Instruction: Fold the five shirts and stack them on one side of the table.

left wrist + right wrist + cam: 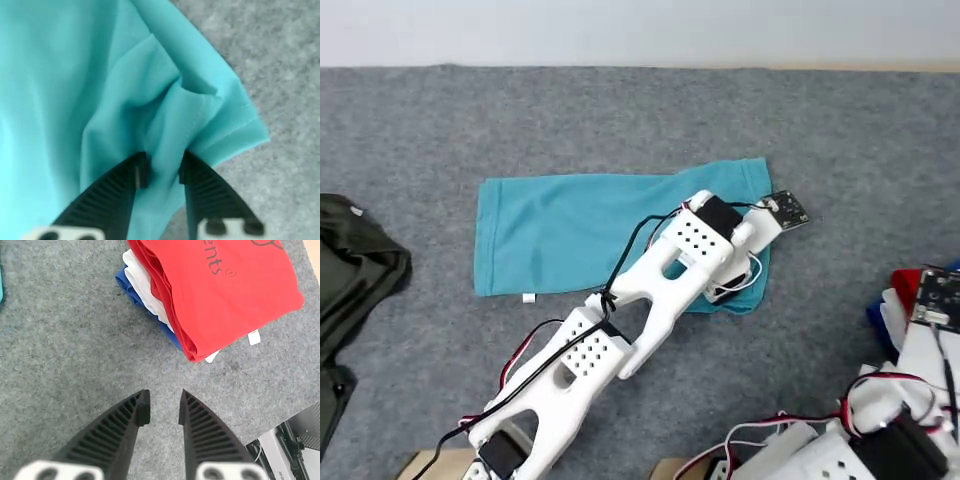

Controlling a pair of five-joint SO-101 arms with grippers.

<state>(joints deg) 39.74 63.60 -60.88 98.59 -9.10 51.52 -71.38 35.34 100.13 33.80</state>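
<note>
Teal shirt [570, 235]: thin knit cloth by the look, lying part-folded as a wide rectangle at the middle of the table [840, 140], one end rumpled under the left arm. Condition, judged: half done; a further fold is needed before it joins the pile.

Left gripper [164, 167]: down on the shirt's rumpled end, close to a hemmed corner. Jaws narrow, a raised ridge of the cloth between them, not yet nipped.

Right gripper [164, 407]: above bare grey surface just beside the stack. Jaws a little apart, nothing between them.

Stack [215, 290]: three folded shirts at the table's right edge, red on top, white beneath, blue lowest.

Dark green shirt [355, 275]: unfolded heap at the left edge, well apart from the teal one.

Handling, judged: light, limp, no stiffness. It will sag from any single hold and drag on the napped surface rather than slide. Not fragile. Best taken at a hem or corner, where doubled stitching gives the pads something to bite; a pinch through both layers would hold the fold together. A hold on a loose mid-panel ridge risks lifting one layer only and opening the fold.
</note>
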